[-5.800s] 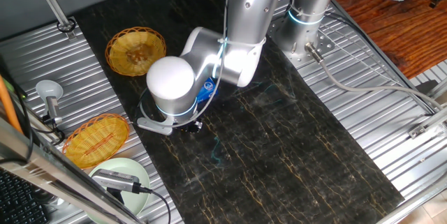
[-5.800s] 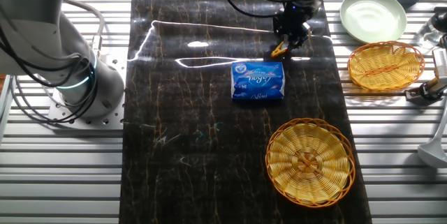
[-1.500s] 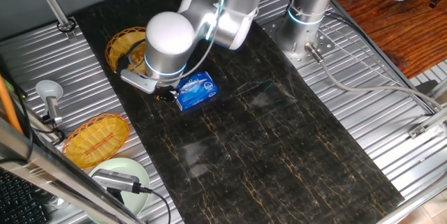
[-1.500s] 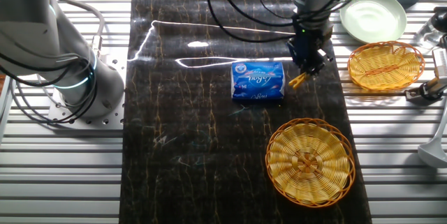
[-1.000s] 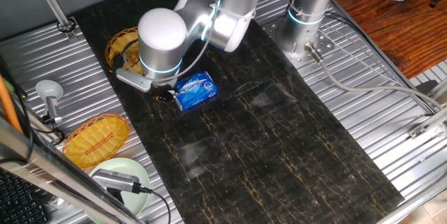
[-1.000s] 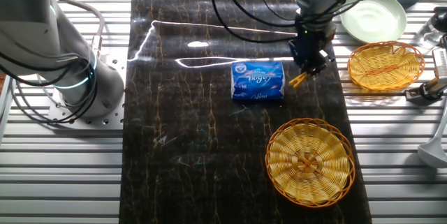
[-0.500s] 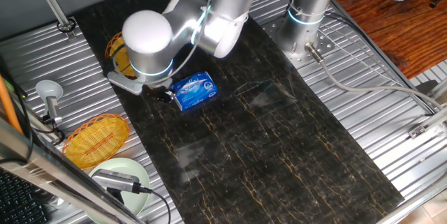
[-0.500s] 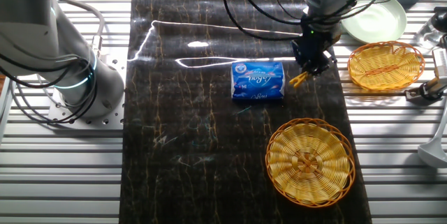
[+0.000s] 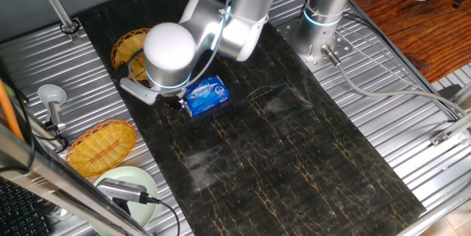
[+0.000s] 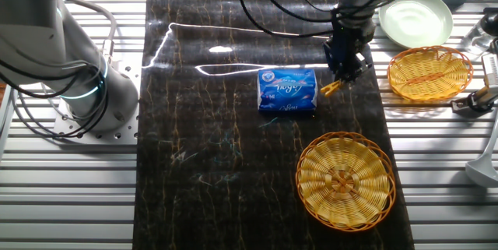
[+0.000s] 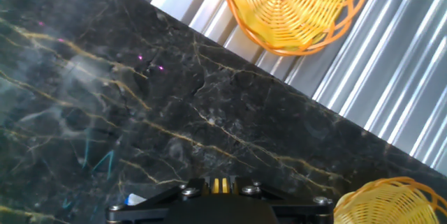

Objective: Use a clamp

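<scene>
While the arm leans over the dark marble mat [image 10: 194,125], the gripper [image 10: 342,69] sits low at the mat's edge, roughly 3 o'clock from the blue-and-white packet [image 10: 287,90] in the other fixed view. Fingers are closed: their yellow-orange tips stick out below the gripper body, toward 7 o'clock, just beside the packet's right edge; can't tell whether they touch the packet or the mat. Packet lies flat on the mat, print side up. From one fixed view the wrist housing [image 9: 170,52] blocks the fingers; only the packet [image 9: 205,95] shows, poking out at 4 o'clock from the wrist. Hand view gives mostly marble [image 11: 140,112] and ribbed metal tabletop [image 11: 391,91]; gripper body [image 11: 216,203] fills the bottom edge with a yellow-orange sliver of the fingertips [image 11: 221,185] at its centre, and a small blue-white corner of the packet [image 11: 135,199] at 9 o'clock from it. Round wicker basket [image 10: 345,180] sits on the mat at 5 o'clock from the packet, well apart. Second, oval wicker basket [image 10: 429,72] is on the ribbed metal at 3 o'clock from the gripper, near. Pale green plate [image 10: 415,16] lies at 1 o'clock from the gripper, beyond that basket. The arm's own base [image 10: 74,71] stands off the mat at 9 o'clock, well apart.
</scene>
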You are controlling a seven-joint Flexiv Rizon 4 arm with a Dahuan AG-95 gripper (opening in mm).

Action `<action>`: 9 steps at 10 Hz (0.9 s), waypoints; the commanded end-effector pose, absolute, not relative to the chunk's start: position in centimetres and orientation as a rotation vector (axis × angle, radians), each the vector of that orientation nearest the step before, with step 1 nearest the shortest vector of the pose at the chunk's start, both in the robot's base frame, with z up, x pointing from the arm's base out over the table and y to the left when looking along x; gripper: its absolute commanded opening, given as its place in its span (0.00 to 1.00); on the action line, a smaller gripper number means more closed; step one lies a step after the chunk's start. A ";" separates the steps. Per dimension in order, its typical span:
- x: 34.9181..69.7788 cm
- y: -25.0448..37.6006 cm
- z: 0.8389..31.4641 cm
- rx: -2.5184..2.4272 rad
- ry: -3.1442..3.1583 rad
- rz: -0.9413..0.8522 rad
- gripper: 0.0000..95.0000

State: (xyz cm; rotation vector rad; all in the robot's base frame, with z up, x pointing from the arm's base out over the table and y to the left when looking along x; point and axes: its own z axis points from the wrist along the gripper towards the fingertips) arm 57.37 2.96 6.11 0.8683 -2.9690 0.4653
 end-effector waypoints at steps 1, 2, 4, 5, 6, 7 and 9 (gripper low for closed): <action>57.4 2.9 6.1 0.965 -2.917 0.398 0.00; 57.4 2.9 6.1 0.964 -2.917 0.392 0.00; 57.4 2.9 6.1 0.950 -2.922 0.393 0.00; 57.4 2.9 6.1 0.947 -2.919 0.402 0.00; 57.4 2.9 6.1 0.934 -2.924 0.410 0.00; 57.4 2.9 6.1 0.913 -2.932 0.412 0.00; 57.5 2.2 6.4 0.847 -2.978 0.455 0.00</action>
